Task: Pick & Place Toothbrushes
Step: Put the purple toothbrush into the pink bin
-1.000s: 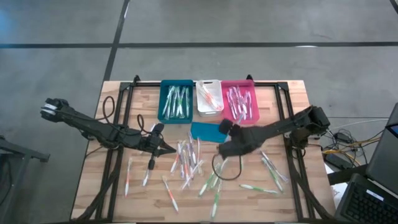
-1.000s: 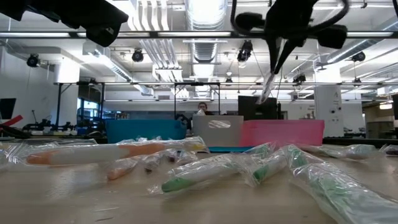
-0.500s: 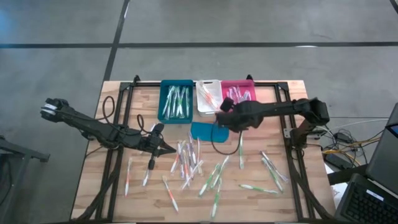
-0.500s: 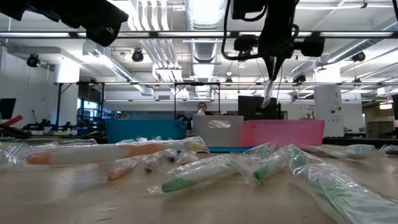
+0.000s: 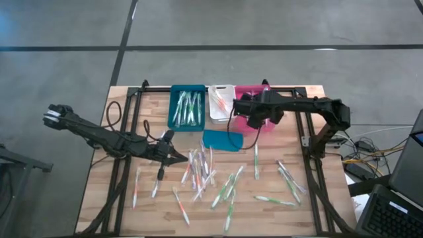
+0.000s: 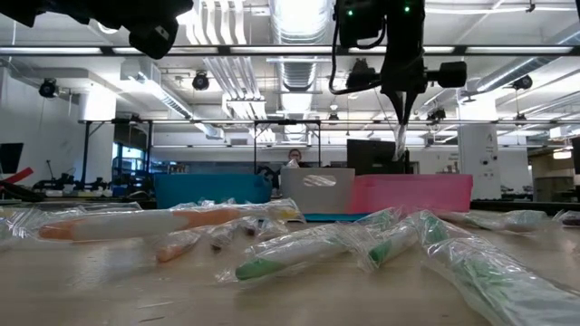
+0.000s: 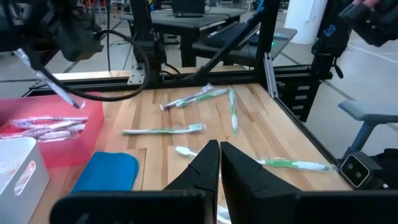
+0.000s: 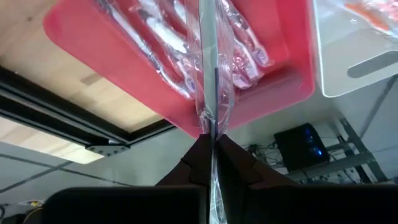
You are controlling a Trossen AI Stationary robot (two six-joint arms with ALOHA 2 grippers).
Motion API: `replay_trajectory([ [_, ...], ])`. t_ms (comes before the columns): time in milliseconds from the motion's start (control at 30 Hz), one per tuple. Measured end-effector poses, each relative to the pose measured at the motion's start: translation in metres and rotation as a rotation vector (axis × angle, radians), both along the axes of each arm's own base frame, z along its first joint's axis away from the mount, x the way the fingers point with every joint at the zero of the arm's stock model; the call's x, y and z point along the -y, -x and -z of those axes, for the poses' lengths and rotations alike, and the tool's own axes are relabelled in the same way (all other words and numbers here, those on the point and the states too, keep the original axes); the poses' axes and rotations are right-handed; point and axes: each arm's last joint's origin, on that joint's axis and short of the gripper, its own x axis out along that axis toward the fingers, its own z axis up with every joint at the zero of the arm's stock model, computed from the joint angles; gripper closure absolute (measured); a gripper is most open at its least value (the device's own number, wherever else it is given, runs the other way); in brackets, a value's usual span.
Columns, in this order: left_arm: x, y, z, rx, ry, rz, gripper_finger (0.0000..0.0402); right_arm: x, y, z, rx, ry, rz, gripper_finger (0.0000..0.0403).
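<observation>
My right gripper (image 8: pixel 211 152) hangs above the pink bin (image 5: pixel 254 106) at the far edge of the wooden surface (image 5: pixel 304 211), its fingers (image 8: pixel 233 163) pinched shut on a clear-wrapped toothbrush (image 8: pixel 210 68). The wrapped brush dangles straight down from my fingertips over the bin, where several other wrapped toothbrushes with pink accents (image 8: pixel 161 25) already lie. In the low view that held brush (image 6: pixel 400 140) hangs in the air just over the bin's rim.

The pink bin stands at the right end of a row of three. The white bin (image 5: pixel 221 102) in the middle holds orange-accented brushes, and the teal bin (image 5: pixel 187 106) on the left holds green ones. A flat teal lid-like piece (image 5: pixel 221 139) lies on the surface just in front of the white bin.

My left gripper (image 7: pixel 219 163) sits high over the surface, left of the middle, with its fingers (image 7: pixel 202 171) pressed together and nothing between them. Just past its tip lies a cluster of loose toothbrushes (image 5: pixel 198 168), mostly pink and orange ones. More green ones (image 5: pixel 228 192) are scattered across the near and right parts of the surface, and one green brush (image 5: pixel 256 162) lies alone, pointing toward the bins.
</observation>
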Motion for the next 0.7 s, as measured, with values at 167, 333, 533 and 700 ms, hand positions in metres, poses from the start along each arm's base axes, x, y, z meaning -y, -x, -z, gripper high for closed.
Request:
replay_trajectory([
  [167,0.000,0.000,0.000,0.003,-0.011,0.001,0.0382,0.017,0.002,0.000,0.014,-0.043,-0.012,0.0394],
  [333,0.000,0.000,0.000,0.008,-0.048,0.007,0.0383,0.036,0.000,0.000,0.079,-0.102,-0.034,0.0394],
  [533,0.000,0.000,0.000,0.023,-0.144,0.020,0.0381,0.054,0.003,0.002,0.132,-0.185,-0.057,0.0394],
  [700,0.000,0.000,-0.001,0.058,-0.295,0.040,0.0383,0.068,0.009,0.003,0.151,-0.189,-0.026,0.0394],
])
